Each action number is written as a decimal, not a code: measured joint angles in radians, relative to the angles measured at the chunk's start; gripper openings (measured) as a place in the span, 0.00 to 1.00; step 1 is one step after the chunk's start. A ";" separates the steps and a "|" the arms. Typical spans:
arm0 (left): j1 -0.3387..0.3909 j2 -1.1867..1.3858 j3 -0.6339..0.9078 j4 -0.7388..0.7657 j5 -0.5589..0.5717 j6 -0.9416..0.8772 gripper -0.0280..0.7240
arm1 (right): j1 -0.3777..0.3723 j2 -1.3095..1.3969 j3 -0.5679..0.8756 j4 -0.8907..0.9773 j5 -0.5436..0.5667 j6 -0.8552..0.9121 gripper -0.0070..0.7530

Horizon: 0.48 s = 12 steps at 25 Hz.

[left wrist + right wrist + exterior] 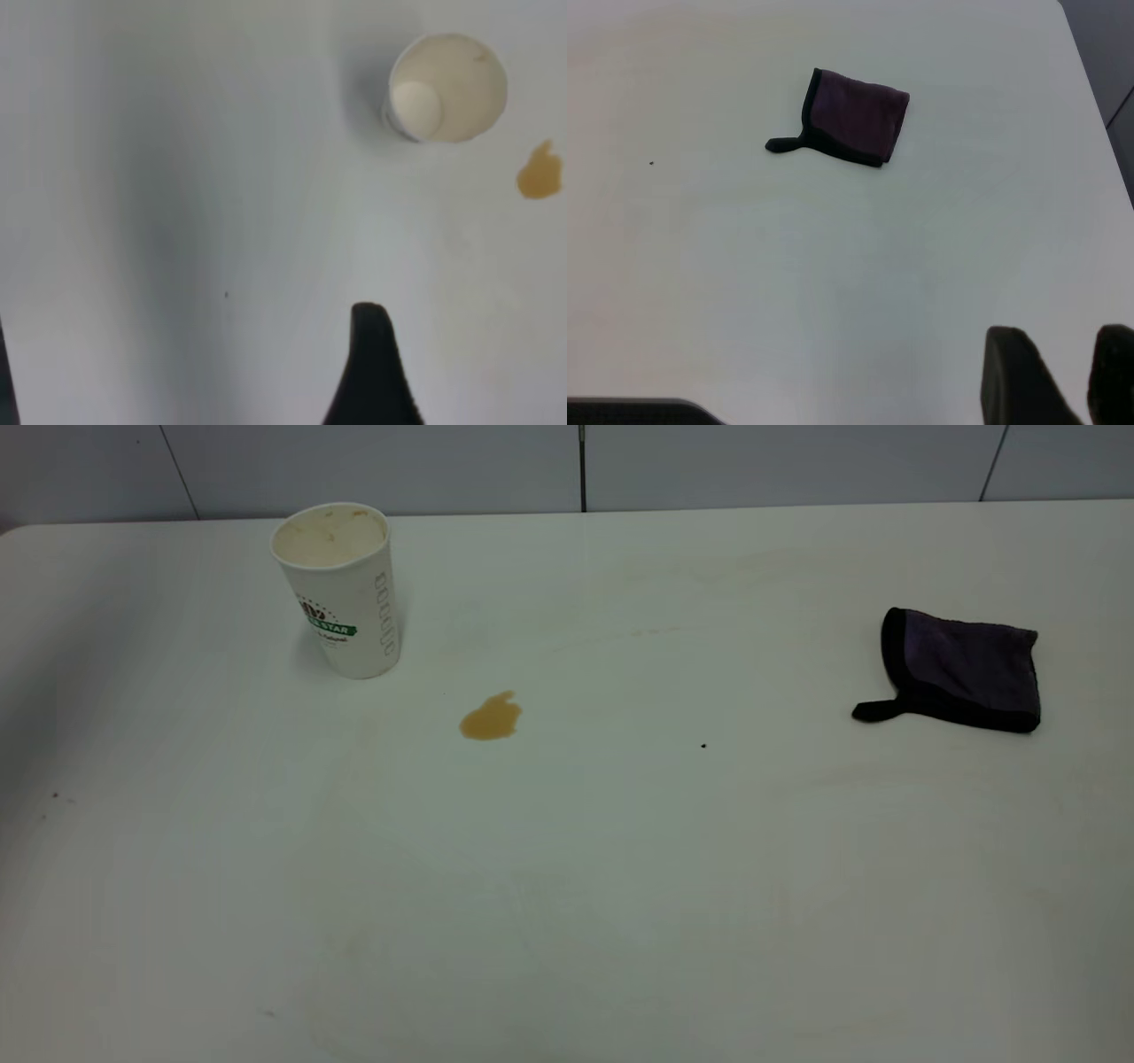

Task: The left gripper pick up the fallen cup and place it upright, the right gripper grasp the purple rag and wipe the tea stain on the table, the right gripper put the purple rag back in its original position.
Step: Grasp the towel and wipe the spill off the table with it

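The cup stands upright, but the stain is unwiped, the rag untouched; the right gripper is narrowly parted and holds nothing, the left is open and empty.

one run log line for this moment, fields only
cup: upright | tea stain: unwiped | purple rag: flat, untouched | left hand: clear of cup | right hand: above table

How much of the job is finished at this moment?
Done: the cup stands upright on the table. In hand: nothing; neither gripper holds anything. Left: the tea stain is unwiped, and the purple rag lies untouched.
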 joint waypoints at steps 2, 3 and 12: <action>0.000 -0.080 0.104 0.019 0.000 -0.024 0.82 | 0.000 0.000 0.000 0.000 0.000 0.000 0.32; 0.000 -0.123 0.147 0.024 0.000 -0.033 0.82 | 0.000 0.000 0.000 0.000 0.000 0.000 0.32; 0.000 -0.460 0.507 0.035 0.000 -0.072 0.82 | 0.000 0.000 0.000 0.000 0.000 0.000 0.32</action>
